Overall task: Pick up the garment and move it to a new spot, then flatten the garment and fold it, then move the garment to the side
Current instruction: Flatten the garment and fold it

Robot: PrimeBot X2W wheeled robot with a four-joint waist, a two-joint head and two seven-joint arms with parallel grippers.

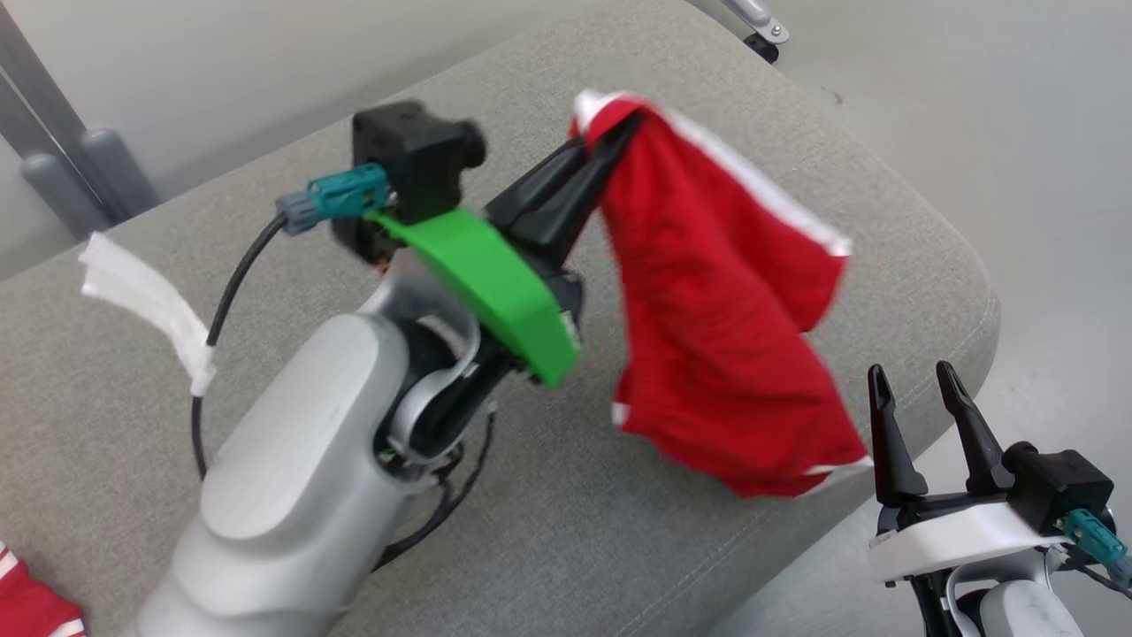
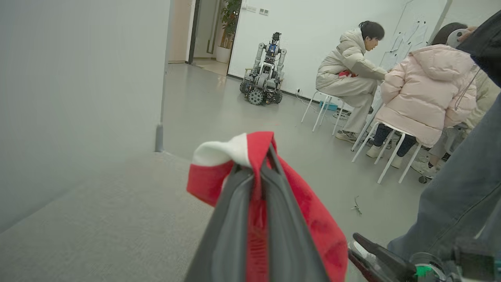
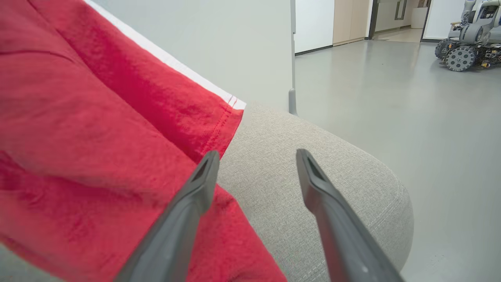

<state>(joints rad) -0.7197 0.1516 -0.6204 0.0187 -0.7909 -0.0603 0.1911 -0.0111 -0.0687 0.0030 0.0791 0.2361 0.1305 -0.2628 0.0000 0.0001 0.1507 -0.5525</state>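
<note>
Your left gripper (image 1: 613, 134) has its fingers pinched shut on a bunched, white-trimmed edge of the red garment (image 1: 725, 301). The garment hangs from them over the grey padded surface (image 1: 548, 531), toward its right front corner. From the head view you cannot tell whether the lowest fold touches the padding. Your right gripper (image 1: 915, 389) sits low at the right, just past the surface's edge, fingers spread wide and holding nothing. Its own wrist camera adds what the head view lacks: the cloth fills the left side, the left finger stands in front of the red fabric, and bare padding shows between the two fingers. Whether that finger touches the cloth is unclear. The left wrist camera shows red fabric squeezed between the closed fingers, and behind them the room: two people (image 2: 391, 86) seated on white stools, another wheeled robot (image 2: 266, 74) by the wall, and a leg in jeans (image 2: 450, 196) close at the right. The head view also shows a second red striped cloth (image 1: 35, 606) at the lower left corner.
</note>
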